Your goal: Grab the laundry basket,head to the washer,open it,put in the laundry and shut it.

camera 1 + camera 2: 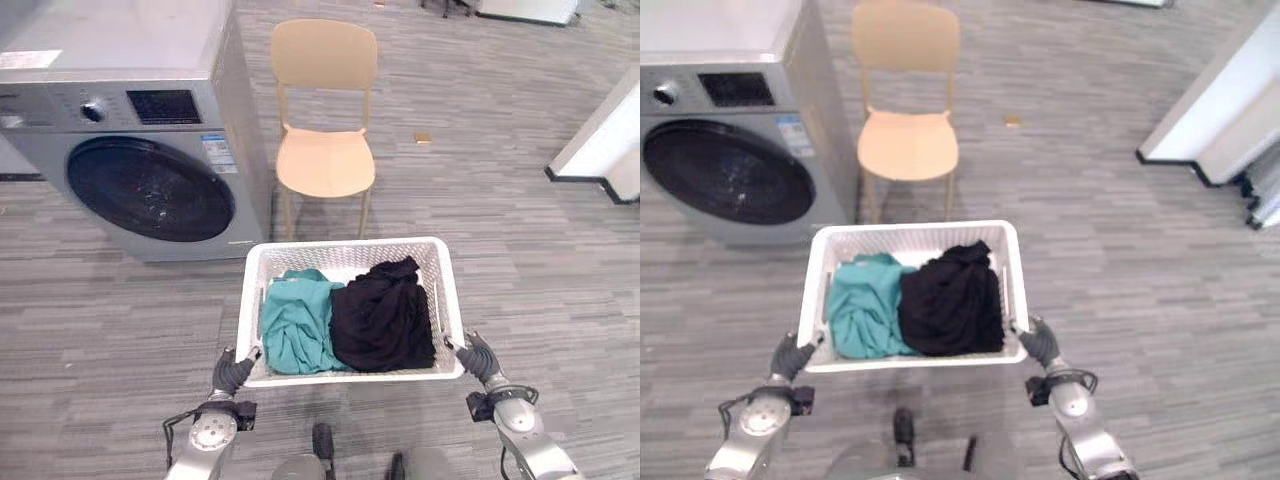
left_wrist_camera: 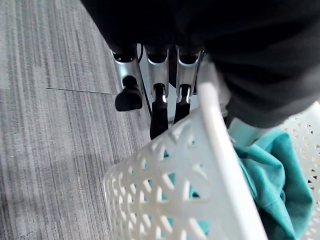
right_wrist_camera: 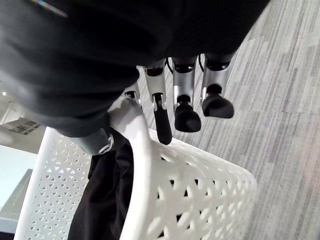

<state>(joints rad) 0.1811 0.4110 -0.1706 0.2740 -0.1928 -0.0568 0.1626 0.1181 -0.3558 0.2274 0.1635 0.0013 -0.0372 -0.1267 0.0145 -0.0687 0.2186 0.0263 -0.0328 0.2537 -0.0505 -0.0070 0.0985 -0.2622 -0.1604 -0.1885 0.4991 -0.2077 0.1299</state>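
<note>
Basket (image 1: 350,256) faces chair (image 1: 324,130), washer (image 1: 120,130) just left.

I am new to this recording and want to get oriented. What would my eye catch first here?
First, the white laundry basket, held in front of the robot by the left hand and the right hand on its two near corners, with a teal garment beside a black garment inside. Beyond it on the left stands the washer, its round door shut, with a beige chair to its right.
</note>
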